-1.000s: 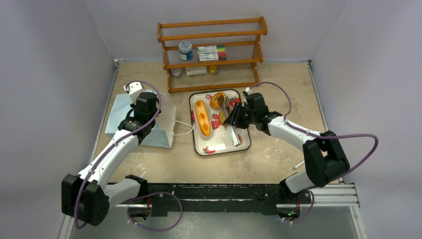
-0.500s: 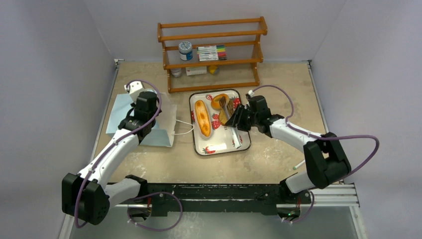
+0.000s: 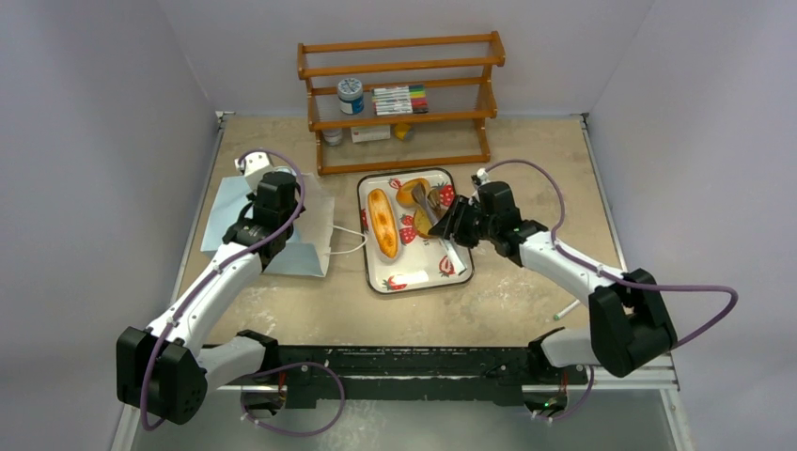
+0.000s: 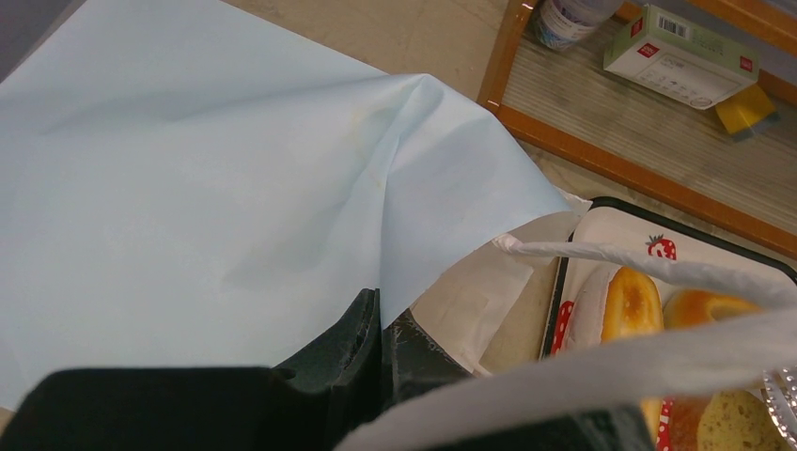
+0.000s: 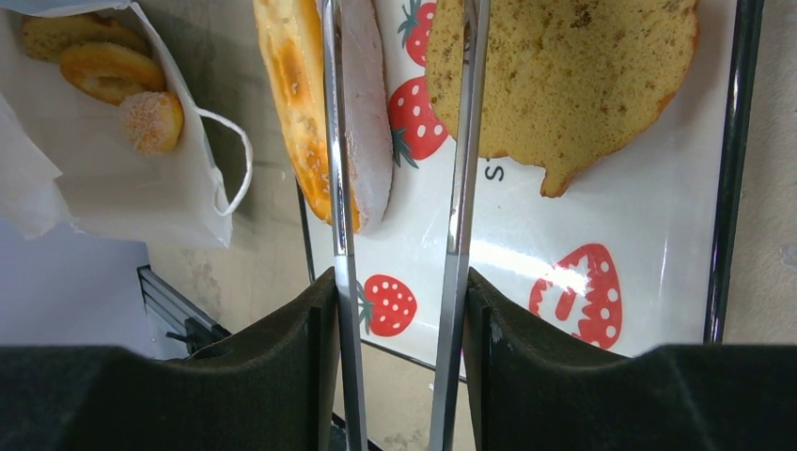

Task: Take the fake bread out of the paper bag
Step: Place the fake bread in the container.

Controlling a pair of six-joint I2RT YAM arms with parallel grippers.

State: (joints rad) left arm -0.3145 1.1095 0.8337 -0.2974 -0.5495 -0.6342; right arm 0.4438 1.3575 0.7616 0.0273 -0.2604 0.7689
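A: Which way did the long loaf (image 3: pixel 381 223) lie?
B: On the strawberry tray (image 5: pixel 648 188), its long axis running near to far along the tray's length, the far end tipped a little left. The paper bag (image 3: pixel 221 216) lay flat on the surface (image 3: pixel 526 188) just left of the tray, with its mouth toward the tray and a cord handle (image 5: pixel 249 155) trailing out.
A: And the pincers?
B: The left pincer (image 4: pixel 381 329) was closed on the bag's upper lip. The right pincer (image 5: pixel 399 291) gripped metal tongs (image 5: pixel 464 141), whose arms stood apart over the tray.
A: Anything changed from a second before?
B: The right arm had drawn back rightward, and the tongs had shifted with it, baring more of the speckled slab (image 5: pixel 564 75). The left arm and the bag had not moved.
A: The count?
B: One bag, one tray, one pair of tongs. Three pieces were on the tray: the loaf, an orange round (image 3: pixel 411 191) and the slab. Three were inside the bag: a ring (image 5: pixel 108 70), a tan piece (image 5: pixel 56 33) and a sugared ball (image 5: pixel 150 120)
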